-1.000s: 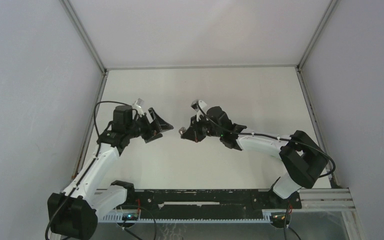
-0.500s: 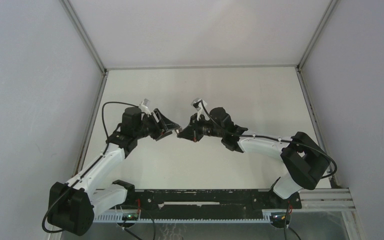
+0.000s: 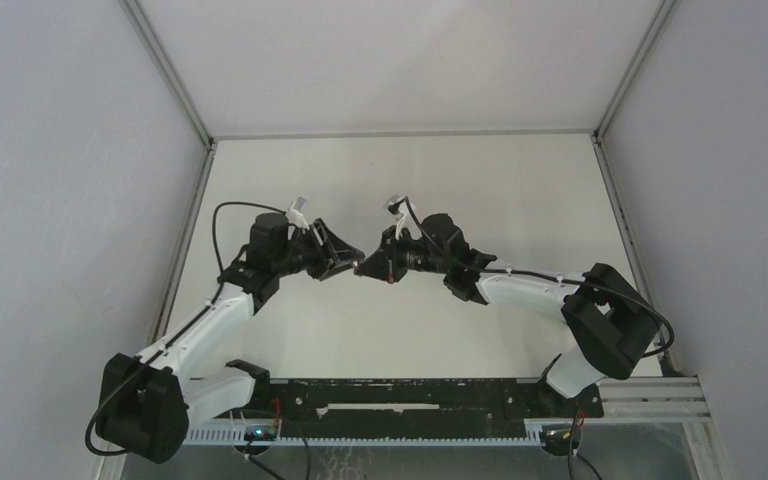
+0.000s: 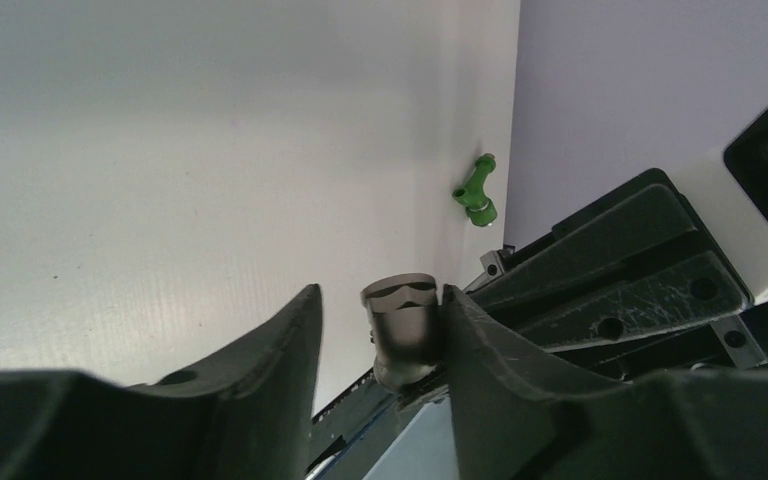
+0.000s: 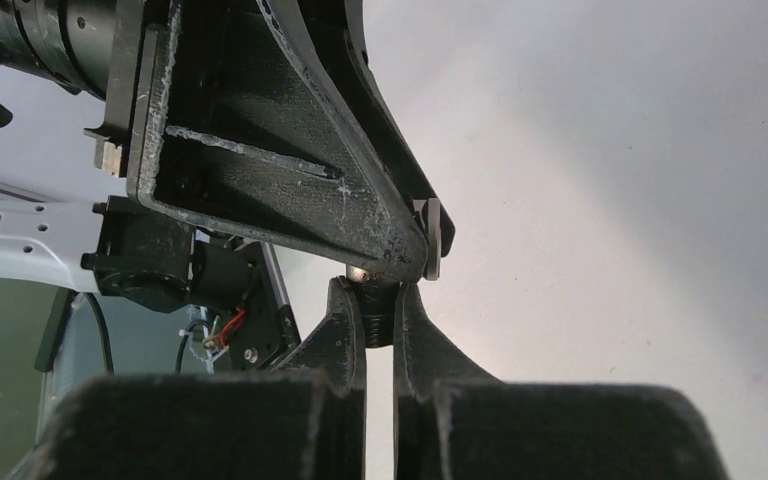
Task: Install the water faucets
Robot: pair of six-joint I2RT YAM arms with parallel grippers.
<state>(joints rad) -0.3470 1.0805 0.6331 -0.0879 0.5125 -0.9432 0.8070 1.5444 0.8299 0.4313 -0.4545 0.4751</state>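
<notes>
Top external. Left gripper and right gripper meet tip to tip over the middle of the table. The fitting sits at the meeting point, too small to make out here. Jaw gaps cannot be read from this height. Bare table lies above and below the fitting in the picture. The side walls and the far edge are well apart from it. The tap does not show.

Left wrist. Left gripper jaws stand partly apart and straddle the fitting, a short grey metal piece. It lies against the finger on the picture's right. A clear gap separates it from the other finger, so there is no clamp on it. The black body of the right gripper fills the lower right, just beside the fitting. The tap, bright green, lies on the table beyond the fitting and well apart from it, at the foot of the lilac wall. Nothing touches it. Between fitting and tap there is only bare table.

Right wrist. Right gripper is pinched narrow on the fitting, whose dark ribbed end sits between its fingers. One black finger of the left gripper hangs just above, its tip on the fitting's top end. Bare table lies to the right of the fitting. The tap does not show.
</notes>
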